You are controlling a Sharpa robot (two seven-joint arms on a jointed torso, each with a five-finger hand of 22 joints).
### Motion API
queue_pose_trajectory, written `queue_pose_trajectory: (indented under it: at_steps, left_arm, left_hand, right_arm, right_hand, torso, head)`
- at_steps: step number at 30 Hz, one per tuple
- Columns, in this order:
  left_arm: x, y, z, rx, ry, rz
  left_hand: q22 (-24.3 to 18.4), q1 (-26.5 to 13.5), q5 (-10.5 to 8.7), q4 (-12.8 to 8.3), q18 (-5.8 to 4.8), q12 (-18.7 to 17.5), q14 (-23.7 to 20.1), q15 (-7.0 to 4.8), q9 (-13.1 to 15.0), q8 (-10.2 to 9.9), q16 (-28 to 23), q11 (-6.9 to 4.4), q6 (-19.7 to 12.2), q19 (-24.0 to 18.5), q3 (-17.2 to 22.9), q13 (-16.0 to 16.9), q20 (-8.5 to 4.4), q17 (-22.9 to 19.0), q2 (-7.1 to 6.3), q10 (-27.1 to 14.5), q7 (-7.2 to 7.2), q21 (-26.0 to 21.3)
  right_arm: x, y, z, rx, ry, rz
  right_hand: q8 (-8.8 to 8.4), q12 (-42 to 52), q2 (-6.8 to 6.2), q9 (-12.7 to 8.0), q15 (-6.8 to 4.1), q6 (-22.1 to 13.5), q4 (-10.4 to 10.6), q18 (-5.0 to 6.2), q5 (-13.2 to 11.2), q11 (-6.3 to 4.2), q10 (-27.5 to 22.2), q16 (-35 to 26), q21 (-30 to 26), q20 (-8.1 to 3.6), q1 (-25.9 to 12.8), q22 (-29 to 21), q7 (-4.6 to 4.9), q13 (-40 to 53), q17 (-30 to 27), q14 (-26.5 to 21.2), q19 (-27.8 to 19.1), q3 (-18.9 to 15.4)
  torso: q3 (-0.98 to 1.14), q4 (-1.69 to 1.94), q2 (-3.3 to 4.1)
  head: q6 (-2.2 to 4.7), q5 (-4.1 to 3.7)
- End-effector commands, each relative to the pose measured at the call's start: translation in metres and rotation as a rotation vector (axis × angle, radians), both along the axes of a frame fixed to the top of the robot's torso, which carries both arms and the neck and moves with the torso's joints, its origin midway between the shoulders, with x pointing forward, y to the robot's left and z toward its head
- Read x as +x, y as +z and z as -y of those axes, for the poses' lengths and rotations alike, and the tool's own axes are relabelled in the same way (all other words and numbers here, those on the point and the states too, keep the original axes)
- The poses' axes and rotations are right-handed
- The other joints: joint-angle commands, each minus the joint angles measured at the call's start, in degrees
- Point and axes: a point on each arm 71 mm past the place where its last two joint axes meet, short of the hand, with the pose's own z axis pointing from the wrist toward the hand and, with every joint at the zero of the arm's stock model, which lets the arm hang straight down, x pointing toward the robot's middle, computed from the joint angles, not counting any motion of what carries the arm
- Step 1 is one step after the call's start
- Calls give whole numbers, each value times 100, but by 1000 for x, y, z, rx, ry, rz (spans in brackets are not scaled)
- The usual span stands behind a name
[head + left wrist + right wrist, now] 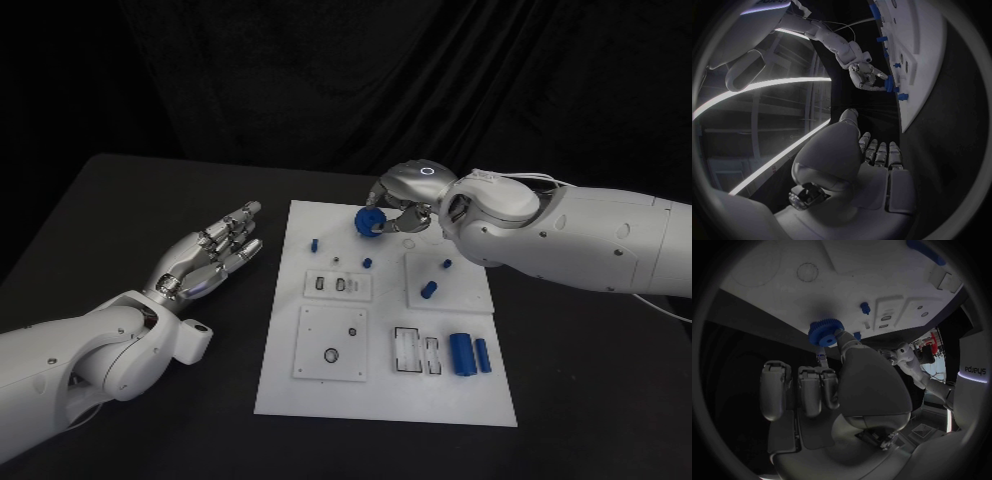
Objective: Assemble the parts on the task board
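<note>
The right hand (405,208) holds a blue gear (371,222) pinched in its fingertips over the far edge of the white task board (361,400), which lies in the middle of the black tabletop (130,220). The left hand (214,253) hangs beside the board's left edge, palm down, fingers stretched out and holding nothing. On the board, two blue cylinders (470,354) lie side by side near the right edge, and small blue pegs (315,244) stand further up the plate.
</note>
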Motion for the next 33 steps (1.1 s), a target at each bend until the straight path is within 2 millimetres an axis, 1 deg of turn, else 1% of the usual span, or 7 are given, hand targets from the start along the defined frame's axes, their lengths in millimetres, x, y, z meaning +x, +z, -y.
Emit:
queue_pose_trajectory:
  at_steps: [1,4,12,25,29,32,33]
  left_arm:
    - [-3,9,2,-52,-34,100]
    - [-3,8,3,-52,-38,97]
    - [-2,8,4,-53,-46,89]
    - [-1,7,4,-52,-53,81]
    - [-1,7,4,-52,-54,78]
    - [0,6,4,-51,-55,76]
    - [0,6,4,-51,-55,76]
  left_hand:
    - [-6,14,21,14,-78,25,-2,-61,5,27,-21,-16,9,-4,25,2,-74,-8,-38,7,-7,-20]
    - [-6,14,21,14,-82,23,-2,-53,4,26,-21,-12,6,-4,27,2,-69,-8,-36,5,-7,-20]
    - [-6,21,27,11,-95,11,-2,-3,2,23,-21,16,-10,-4,40,-1,-27,-8,-21,-2,2,-20]
    - [-6,31,40,7,-95,2,-2,40,0,20,-21,43,-29,-4,52,-2,18,-8,-10,-8,19,-20]
    - [-6,33,41,6,-94,2,-2,47,0,20,-21,47,-31,-4,54,-2,27,-8,-8,-9,22,-20]
    - [-6,36,44,4,-93,4,-2,58,0,19,-21,54,-37,-4,58,-1,40,-8,-5,-8,27,-20]
    - [-6,39,46,3,-91,2,-2,67,0,19,-21,63,-41,-4,61,-2,52,-8,-3,-9,29,-20]
  right_arm:
    - [1,-1,-3,-20,10,-10]
    - [1,-2,-6,-25,15,-15]
    - [0,-5,-11,-39,25,-34]
    - [-1,-10,-13,-56,30,-60]
    - [-1,-12,-13,-63,29,-69]
    - [0,-13,-13,-69,27,-76]
    - [0,-13,-13,-70,26,-77]
  right_hand:
    - [229,15,70,892,-37,308,-4,-88,26,-21,605,17,16,-27,15,1083,-284,1509,1509,595,179,3]
    - [229,15,70,892,-37,308,-4,-88,26,-21,605,17,16,-27,15,1083,-284,1509,1509,595,179,3]
    - [219,15,79,923,-28,234,-2,-86,25,-14,605,17,9,-23,-11,1081,-268,1509,1509,595,175,-5]
    - [186,15,90,952,-15,118,1,-83,27,-1,605,17,-3,-13,-45,1077,-250,1509,1509,595,169,-10]
    - [121,15,96,957,-5,-29,6,-71,29,4,605,17,-47,-2,-76,1052,-251,1509,1509,595,139,-10]
    - [-17,15,97,920,3,-240,24,-55,32,15,605,17,-106,9,-117,1019,-238,1509,1509,595,99,2]
    - [-28,15,97,917,4,-251,25,-51,32,15,605,17,-120,10,-119,1011,-237,1509,1509,595,90,4]
  torso:
    - [-1,12,-2]
    - [-1,20,-1]
    - [-2,3,-2]
    - [6,-3,-4]
    - [6,-1,-4]
    - [6,0,-5]
    - [5,0,-6]
  head:
    - [-11,-17]
    - [-20,-24]
    - [-33,-18]
    - [-42,-12]
    - [-39,-17]
    - [-47,-19]
    - [-48,-18]
